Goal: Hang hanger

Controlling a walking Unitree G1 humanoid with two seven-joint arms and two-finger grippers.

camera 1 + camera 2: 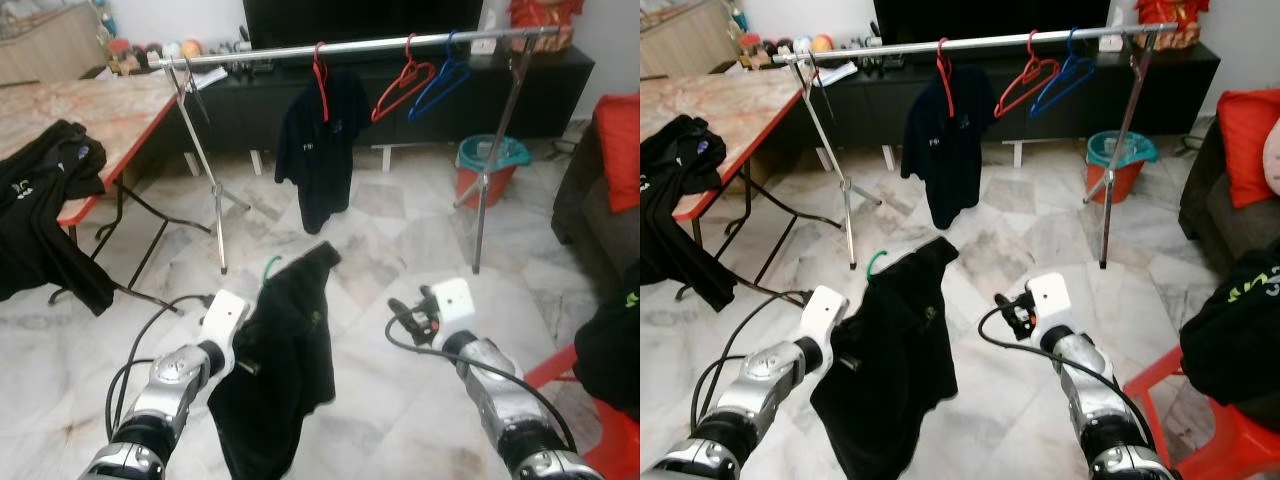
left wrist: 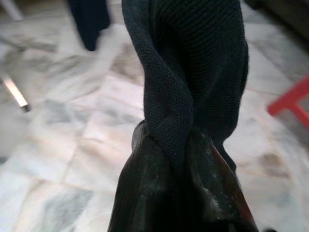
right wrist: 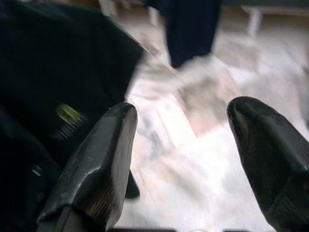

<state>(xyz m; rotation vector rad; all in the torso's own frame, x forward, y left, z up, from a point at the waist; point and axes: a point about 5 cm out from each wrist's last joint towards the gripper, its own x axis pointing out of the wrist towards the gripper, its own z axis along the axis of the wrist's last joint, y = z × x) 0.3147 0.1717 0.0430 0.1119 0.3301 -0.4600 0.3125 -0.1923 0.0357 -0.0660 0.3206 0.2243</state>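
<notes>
Your left tool [image 2: 178, 159] pinches the black shirt [image 1: 285, 350] on its green hanger [image 1: 270, 268], well below the silver rack rail [image 1: 350, 48]. Your right tool [image 3: 181, 145] gapes wide, holding nothing.

Left tool [image 2: 178, 159] clamped on fabric; right tool [image 3: 193, 159] spread, raised forward.

Black shirt [image 1: 280, 360] on green hanger [image 1: 270, 268]; red hanger [image 1: 402, 85], blue hanger [image 1: 440, 82].
</notes>
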